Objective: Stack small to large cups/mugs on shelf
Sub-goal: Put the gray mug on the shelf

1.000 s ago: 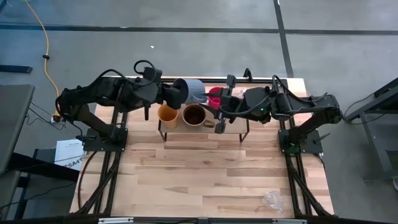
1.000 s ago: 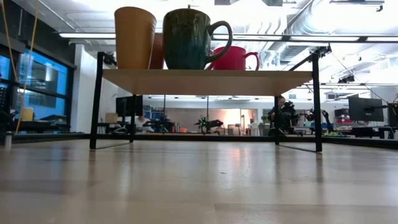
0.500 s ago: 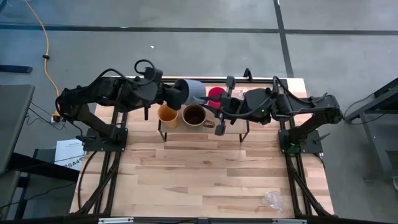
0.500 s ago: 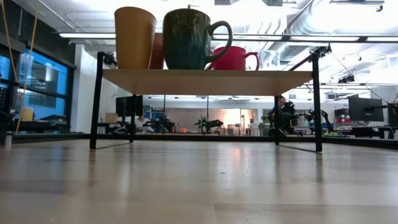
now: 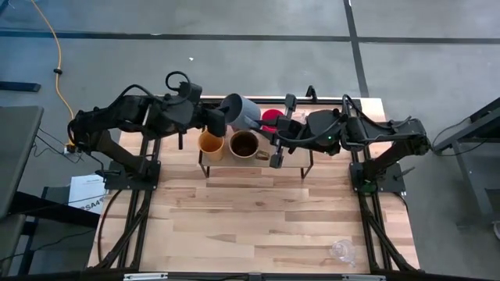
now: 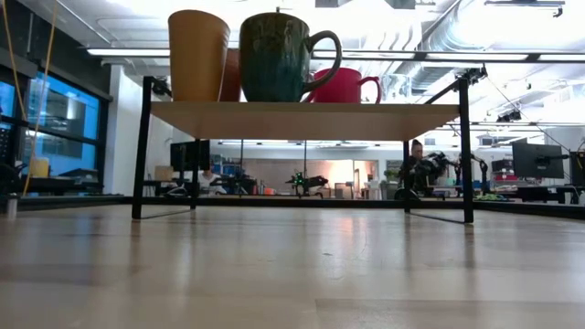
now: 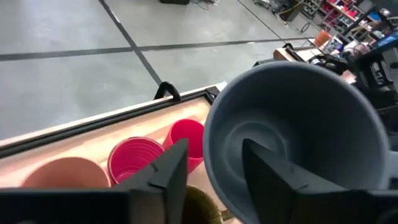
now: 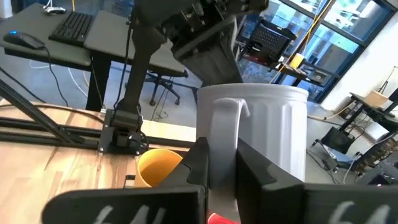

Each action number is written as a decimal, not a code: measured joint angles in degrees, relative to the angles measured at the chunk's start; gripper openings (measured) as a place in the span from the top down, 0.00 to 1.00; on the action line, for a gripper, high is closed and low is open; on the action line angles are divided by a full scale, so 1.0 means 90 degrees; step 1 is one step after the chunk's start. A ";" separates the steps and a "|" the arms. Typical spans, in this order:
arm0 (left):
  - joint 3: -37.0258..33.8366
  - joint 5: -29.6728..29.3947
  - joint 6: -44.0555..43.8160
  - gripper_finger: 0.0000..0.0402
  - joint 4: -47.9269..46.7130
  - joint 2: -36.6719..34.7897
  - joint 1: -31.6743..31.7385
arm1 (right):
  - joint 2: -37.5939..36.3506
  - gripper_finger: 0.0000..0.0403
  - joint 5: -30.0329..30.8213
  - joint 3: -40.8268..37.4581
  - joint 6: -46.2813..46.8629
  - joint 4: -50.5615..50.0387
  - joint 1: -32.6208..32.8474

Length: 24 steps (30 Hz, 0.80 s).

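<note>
The grey-blue mug point(image 5: 242, 112) hangs on its side above the shelf's point(image 6: 292, 119) far edge, mouth toward my left arm. My left gripper point(image 7: 214, 171) is open, one finger inside the mug's mouth and one outside its wall. My right gripper point(image 8: 221, 168) is shut on the mug's handle. On the shelf stand the orange-yellow cup point(image 5: 210, 144), the dark-brown mug point(image 5: 244, 144), a red cup point(image 7: 186, 140), a pink cup point(image 7: 134, 160) and the peach tumbler point(image 7: 62, 174). My left gripper straddles the mug's wall at the rim point(image 7: 211, 149), one finger point(image 7: 267, 171) inside and one outside, coming from the table's left; a gap shows, and I cannot tell whether it touches. My right gripper pinches the mug's handle point(image 8: 222, 134) between its two fingers, coming about level from the table's right. The mug is lifted clear of the shelf.
A clear glass cup point(image 5: 341, 250) lies near the table's front right corner. The wide wooden tabletop point(image 5: 258, 211) spreads in front of the shelf. The shelf's black legs point(image 6: 466, 146) stand at its corners.
The grey-blue mug has shifted a little toward the right and far side and turned slightly, staying in the air between the two grippers. Both arms have kept their places.
</note>
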 joint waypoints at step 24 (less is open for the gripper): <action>0.0961 -0.0314 0.2159 0.43 0.0148 -0.0408 -0.0430 | -0.3579 0.95 0.0011 -0.3550 0.2430 -0.0352 0.0726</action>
